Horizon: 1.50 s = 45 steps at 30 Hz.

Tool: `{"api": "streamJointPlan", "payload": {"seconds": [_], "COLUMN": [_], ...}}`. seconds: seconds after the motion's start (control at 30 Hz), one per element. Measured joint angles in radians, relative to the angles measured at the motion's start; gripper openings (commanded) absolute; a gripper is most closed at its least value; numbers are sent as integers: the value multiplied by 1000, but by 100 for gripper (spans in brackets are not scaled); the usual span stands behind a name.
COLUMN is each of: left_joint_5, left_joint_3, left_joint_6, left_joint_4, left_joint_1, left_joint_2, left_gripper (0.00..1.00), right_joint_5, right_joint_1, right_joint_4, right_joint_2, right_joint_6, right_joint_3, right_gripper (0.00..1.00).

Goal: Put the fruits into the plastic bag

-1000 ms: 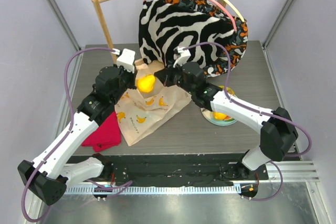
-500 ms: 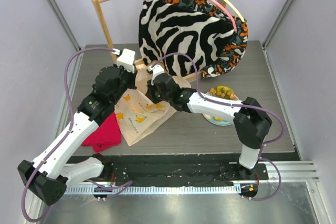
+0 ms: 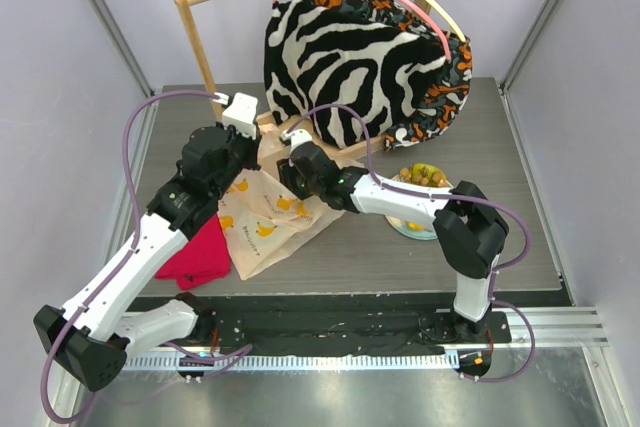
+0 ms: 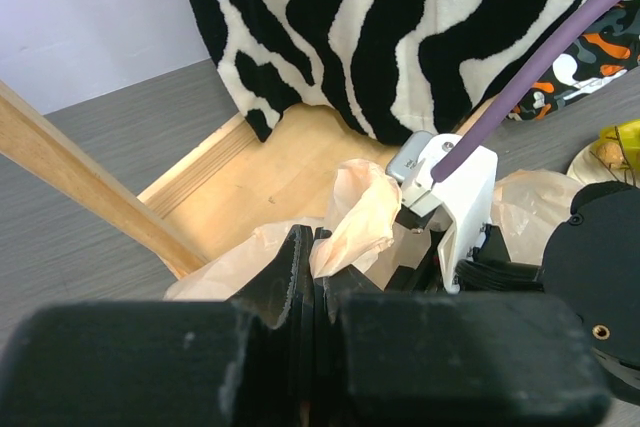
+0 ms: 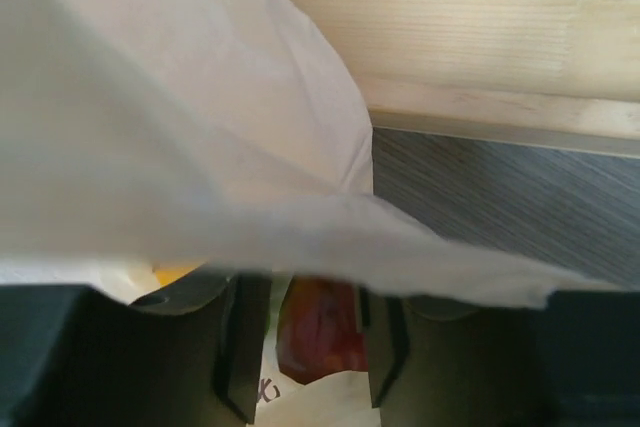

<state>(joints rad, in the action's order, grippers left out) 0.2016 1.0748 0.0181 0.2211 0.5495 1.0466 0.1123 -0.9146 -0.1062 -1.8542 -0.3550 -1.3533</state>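
Gaping plastic bag [image 3: 262, 222], right gripper [image 3: 289, 178] inside, fruits [image 3: 421, 175] on plate [image 3: 416, 233]

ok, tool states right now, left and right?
Left tool: closed, pinching the plastic bag.
Right tool: open, under the bag's film, nothing clearly gripped.

Blurred film of the plastic bag [image 5: 150, 147] drapes over the right pincer [image 5: 312, 352], hiding its tips, the reddish-orange shape [image 5: 320, 327] between its fingers cannot be identified, and the right arm [image 3: 400, 202] covers part of the plate [image 3: 418, 233].
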Motion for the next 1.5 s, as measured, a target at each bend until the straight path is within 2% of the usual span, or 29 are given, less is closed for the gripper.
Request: {"api": "streamJointPlan", "payload": {"seconds": [0.03,0.13,0.33,0.7,0.87,0.93,1.03,1.17,1.27,1.33,1.4,1.5], "left_joint_5": [0,0,0,0,1,6,14,20,22,22,16,2], "left_joint_3": [0,0,0,0,1,5,17,19,19,19,19,19], "left_joint_6": [0,0,0,0,0,0,0,1,2,3,8,22], "left_joint_4": [0,0,0,0,0,0,5,5,5,6,7,7], "left_joint_1": [0,0,0,0,0,0,0,0,0,0,0,0], "left_joint_2": [0,0,1,1,13,24,39,40,39,38,36,28], "left_gripper": [0,0,0,0,0,0,0,0,0,0,0,0], "right_joint_5": [4,9,13,41,142,201,309,384,377,376,375,364], "right_joint_1": [0,0,0,3,3,3,11,97,262,344,382,397], "right_joint_4": [0,0,25,128,159,167,173,84,-21,-101,-185,-301], "right_joint_2": [0,2,52,223,367,452,576,671,688,700,712,730], "right_joint_6": [2,1,2,-6,-13,-12,-6,-34,-95,-132,-158,-185], "right_joint_3": [0,0,29,109,200,248,311,323,337,375,409,445], "right_gripper": [64,75,79,77,78,83,84,84,84,89,94,95]}}
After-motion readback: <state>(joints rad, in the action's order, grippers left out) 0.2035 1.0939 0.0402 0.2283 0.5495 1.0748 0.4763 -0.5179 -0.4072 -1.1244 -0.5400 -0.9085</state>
